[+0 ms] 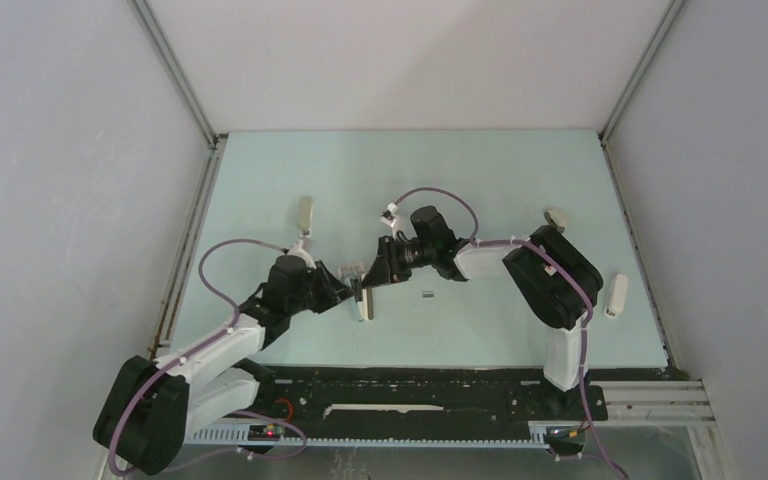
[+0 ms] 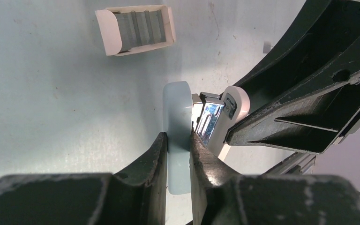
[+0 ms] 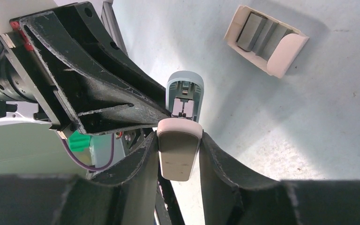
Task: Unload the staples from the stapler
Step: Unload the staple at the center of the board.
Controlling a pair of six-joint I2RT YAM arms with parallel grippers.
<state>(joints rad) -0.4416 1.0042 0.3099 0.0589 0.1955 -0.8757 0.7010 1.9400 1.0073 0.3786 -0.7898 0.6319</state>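
The left pincer [image 2: 178,137] is clenching the stapler [image 1: 363,303], its two dark fingers pressing on either side of the pale blue-grey cover. The right pincer [image 3: 179,137] is facing it from the other side. It is grasping the same stapler by the white base [image 3: 178,157], with a finger touching each edge. The two pincers are almost meeting tip to tip, with the stapler between them.

From above, the stapler's long axis is running from the near edge of the table [image 1: 500,180] toward the back wall, tilting only a little. It is being held hinged apart, so a shiny metal channel [image 2: 210,119] is showing between base and cover. The cover's rounded end is pointing away from the left pincer's wrist, along its fingers. The stapler is being held up off the table, not resting on it.

Near the right pincer, on its outer side, a short dark-grey strip of staples [image 1: 428,295] is lying flat on the table, apart from the stapler. Well off on that same side, a white oblong piece [image 1: 615,295] is lying by the table's edge. Just beyond the pincers' tips, an open box [image 2: 107,30] is sitting with grey strips packed side by side in it. Farther back, beyond the left pincer, a beige bar [image 1: 305,213] is lying lengthwise toward the back wall.
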